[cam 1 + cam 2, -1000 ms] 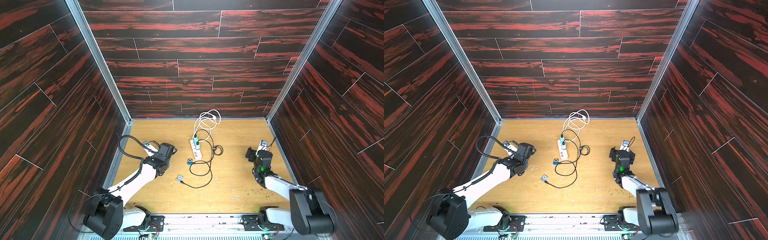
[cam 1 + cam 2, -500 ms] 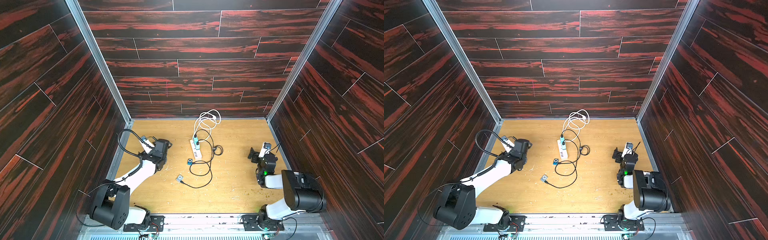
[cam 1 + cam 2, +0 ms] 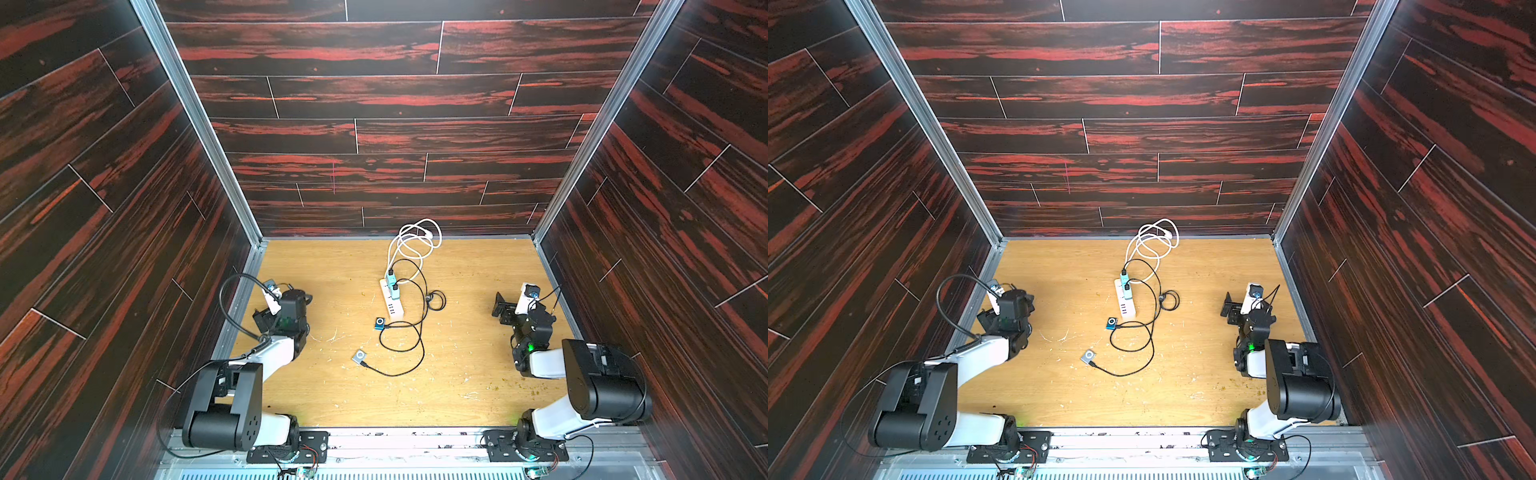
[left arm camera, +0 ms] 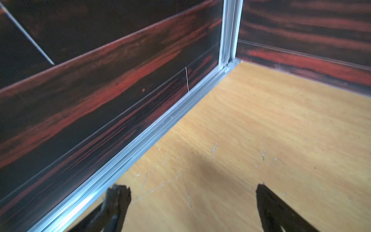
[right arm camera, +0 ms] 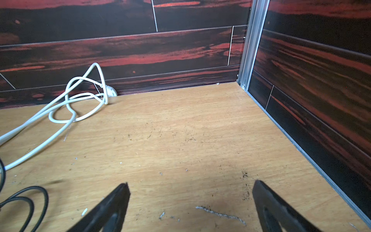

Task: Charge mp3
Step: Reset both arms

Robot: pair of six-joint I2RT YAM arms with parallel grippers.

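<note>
Two small mp3 players lie mid-table in both top views: a blue one (image 3: 380, 323) (image 3: 1111, 323) and a silver one (image 3: 360, 356) (image 3: 1089, 356). A black cable (image 3: 401, 365) (image 3: 1133, 368) meets each; it loops back toward the white power strip (image 3: 392, 300) (image 3: 1125, 303). My left gripper (image 3: 277, 309) (image 4: 192, 190) is open and empty by the left wall. My right gripper (image 3: 517, 307) (image 5: 190, 186) is open and empty near the right wall. Both are well apart from the players.
A white cord (image 3: 415, 243) (image 5: 80, 100) coils at the back wall behind the power strip. A small black cable loop (image 3: 434, 299) (image 5: 30, 198) lies right of the strip. Dark wood-pattern walls with aluminium rails (image 4: 160, 124) (image 5: 301, 148) enclose the wooden table.
The left gripper has drawn back leftward, away from the players toward the left wall. The right gripper has barely moved. The mp3 players and cables have not moved.
</note>
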